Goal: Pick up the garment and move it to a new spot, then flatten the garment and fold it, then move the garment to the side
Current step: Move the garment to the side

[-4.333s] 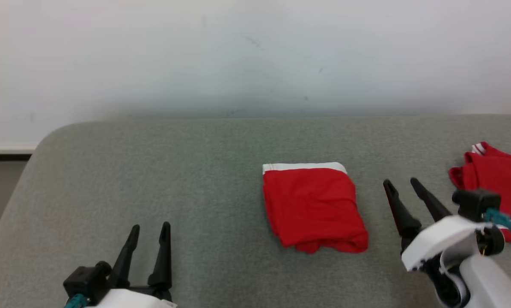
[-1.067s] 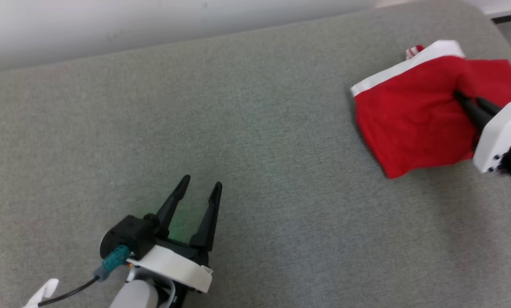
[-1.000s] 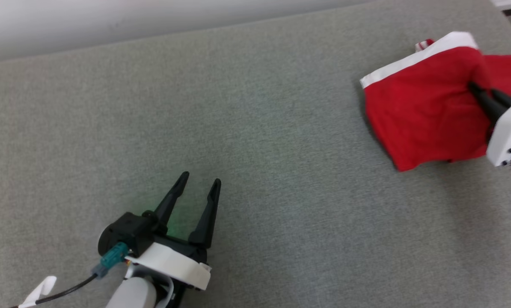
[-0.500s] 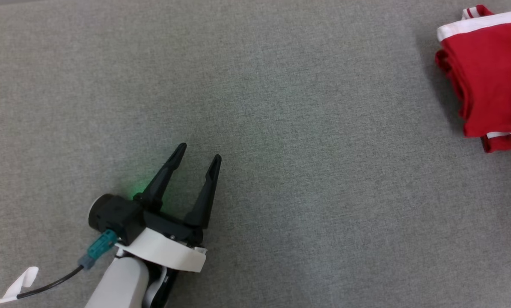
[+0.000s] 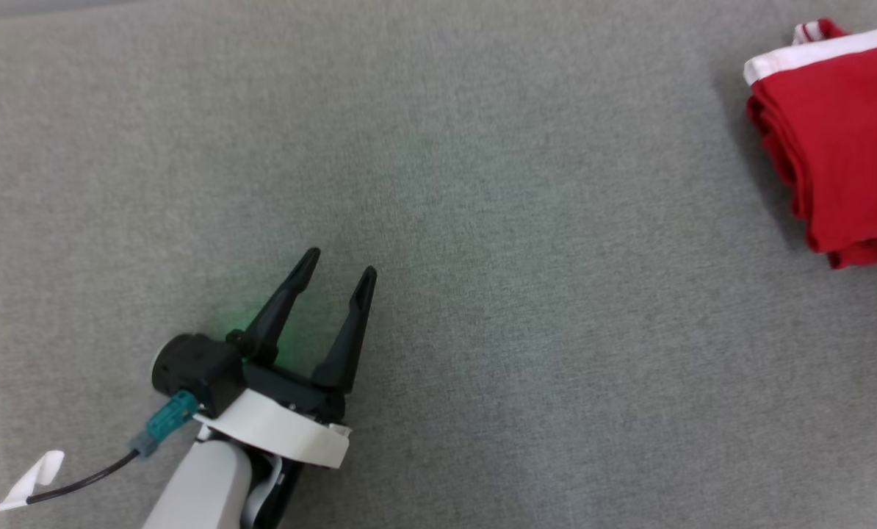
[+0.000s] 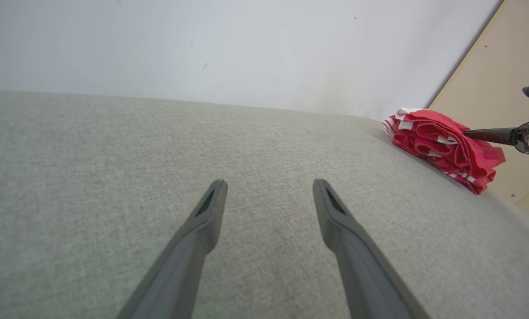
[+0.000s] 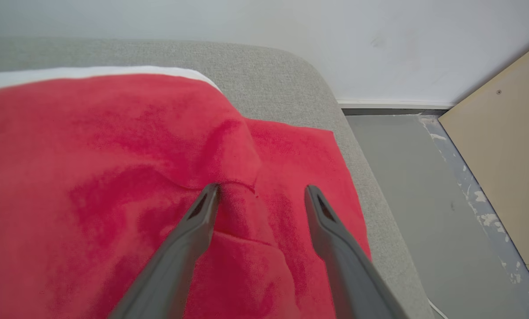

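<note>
A second ago the right gripper was open at the red cloth; now its two dark fingers still stand wide apart. A raised wrinkle of the garment lies between them, and the left fingertip sits right at the edge of a fold — whether it touches cannot be told. The head camera has tilted since then, so the shift of the whole head view is no move of the cloth. The garment is folded, red with a white band along its far edge. It rests near the rounded corner of the grey padded surface, on top of a lower red layer that sticks out toward that corner. In the left wrist view the pile shows red with white stripes at the far right of the surface, with one finger of the right gripper reaching level at it from the side. The left gripper is much where it was — fingers spread, empty, low over bare grey fabric and well apart from the garment, a black cable trailing from its wrist. Beyond the surface stand a pale wall, a grey floor and a beige panel.
</note>
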You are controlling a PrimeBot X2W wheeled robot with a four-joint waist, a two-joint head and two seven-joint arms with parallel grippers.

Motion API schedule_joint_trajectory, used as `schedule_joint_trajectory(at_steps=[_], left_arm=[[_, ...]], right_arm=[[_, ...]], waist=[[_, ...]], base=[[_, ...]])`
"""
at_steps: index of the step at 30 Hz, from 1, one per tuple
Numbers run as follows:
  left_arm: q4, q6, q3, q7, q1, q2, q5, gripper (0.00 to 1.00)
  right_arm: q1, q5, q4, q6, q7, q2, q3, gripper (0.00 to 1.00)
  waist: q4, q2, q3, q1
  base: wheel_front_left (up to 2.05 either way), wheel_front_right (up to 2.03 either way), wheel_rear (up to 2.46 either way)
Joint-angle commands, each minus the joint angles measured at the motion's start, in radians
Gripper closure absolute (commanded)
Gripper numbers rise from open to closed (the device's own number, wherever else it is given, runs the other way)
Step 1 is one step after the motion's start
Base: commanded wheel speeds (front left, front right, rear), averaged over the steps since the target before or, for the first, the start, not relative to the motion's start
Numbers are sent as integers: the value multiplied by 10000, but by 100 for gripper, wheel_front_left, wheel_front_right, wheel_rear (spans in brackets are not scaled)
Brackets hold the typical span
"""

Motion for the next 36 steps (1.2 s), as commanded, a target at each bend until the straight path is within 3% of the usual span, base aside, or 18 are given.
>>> schedule_joint_trajectory(at_steps=[1,8,22,28,36], left_arm=[[342,21,90,101,337,57,-187,0],[-24,23,654,64,798,-363,-220,0],[-684,175,2882,65,2299,-719,156,0],[-577,187,3367,65,2690,-838,85,0],[-404,272,3824,65,3062,-990,216,0]], right_arm=[[-101,-64,104,-26,-71,17,50,0],[28,-386,-16,-26,-649,-60,309,0],[2346,171,-3763,-27,-1990,-274,174,0],[4095,-381,-4762,-27,-2622,-38,-1108,0],[7095,-1730,-6774,-27,-2837,1328,-3364,0]], waist=[[3,0,-320,-1],[94,0,-1884,-1],[412,0,-4811,-1],[446,0,-5205,-1],[398,0,-5140,-1]], base=[[0,0,0],[0,0,0],[0,0,0],[0,0,0],[0,0,0]])
